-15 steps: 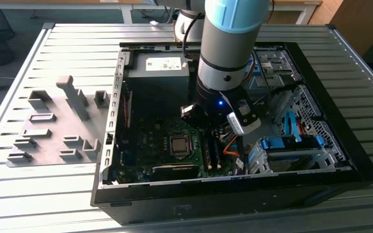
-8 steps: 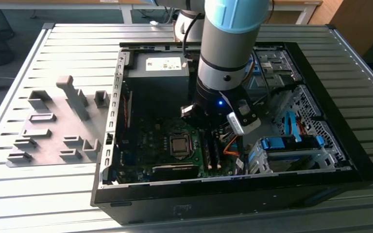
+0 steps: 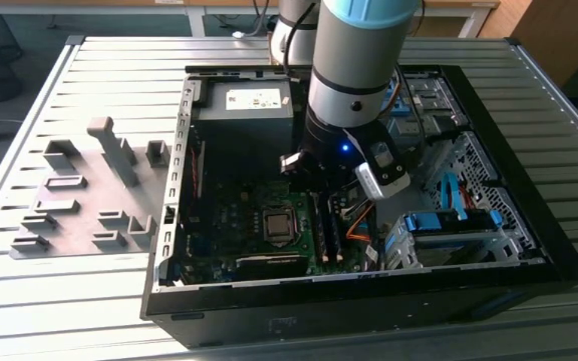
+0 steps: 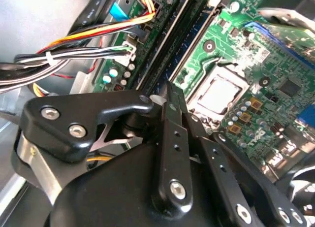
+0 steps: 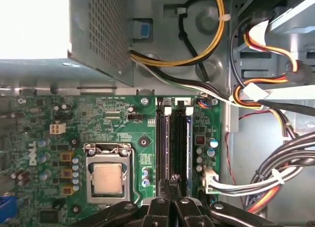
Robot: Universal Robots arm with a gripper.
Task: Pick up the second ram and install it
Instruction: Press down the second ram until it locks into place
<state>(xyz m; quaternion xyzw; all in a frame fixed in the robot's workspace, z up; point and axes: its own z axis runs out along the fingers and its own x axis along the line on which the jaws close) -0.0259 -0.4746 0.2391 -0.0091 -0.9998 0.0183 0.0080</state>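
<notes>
Claw [image 5: 171,183] fingers are drawn together, tips meeting over the memory slots [image 5: 174,143] at the motherboard [image 5: 98,138] edge nearest the bundled cables [image 5: 275,173], inside the open computer case [image 3: 178,226] lying on the slatted bench [image 3: 88,301]. Both wrist views show the dark fingers pinched to a narrow point right above the slots, beside the processor socket [image 5: 108,175]. The second ram is hard to make out: two dark sticks seem to fill the slots in the first wrist view, and the thin edge under the fingertips may be its top, but I cannot tell whether the claw grips it or merely presses on it. The grey holder blocks [image 3: 78,203] on the bench, by the case's open side, look to carry no stick. My judgement is that the installing step is in hand, near its end, with the stick at or in its slot. Seating it calls for straight downward pressure, kept square to the slot so both end latches close.
</notes>
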